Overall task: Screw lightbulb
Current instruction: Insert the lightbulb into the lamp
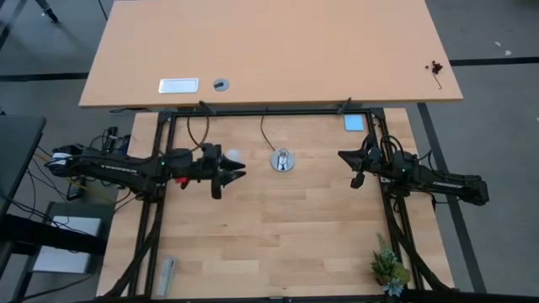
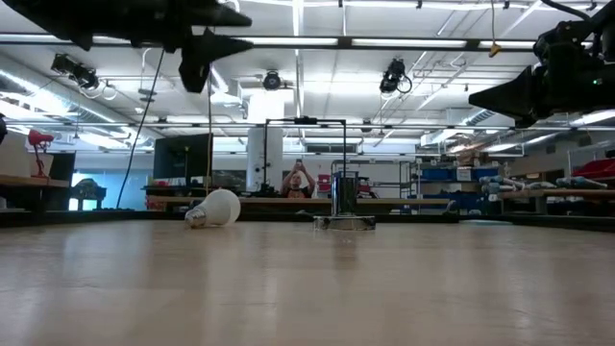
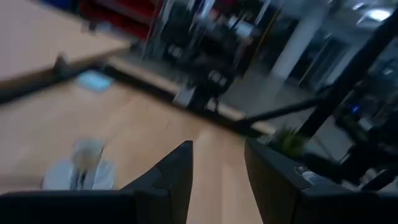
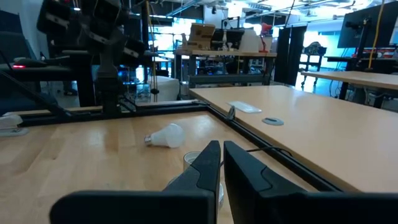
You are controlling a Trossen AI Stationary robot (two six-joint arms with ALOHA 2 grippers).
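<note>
Looks like we're right at the start here, nothing picked up yet. Near to far: the left tool (image 1: 238,174) hovers above the wooden worktop (image 1: 278,236) left of centre in the overhead frame, fingers spread apart with nothing between them (its own wrist camera shows a clear gap and only bare wood past it). The lightbulb (image 1: 232,156) lies on its side just above that tool in the overhead frame, not touching it; in the table-level view the lightbulb sits left of centre with its metal screw end pointing left.

The socket base (image 1: 282,161) stands a bit further right, near the middle of the overhead frame, with a thin black cord (image 1: 264,135) running up toward the frame rail. As for containers, the socket is the only thing that takes anything, and from above it looks empty.

The right tool (image 1: 343,156) waits right of the socket, fingers almost together, holding nothing.

My guess at the next move: the left tool drops over the lightbulb, grips the glass end, and tips it upright so the thread faces down into the socket.
</note>
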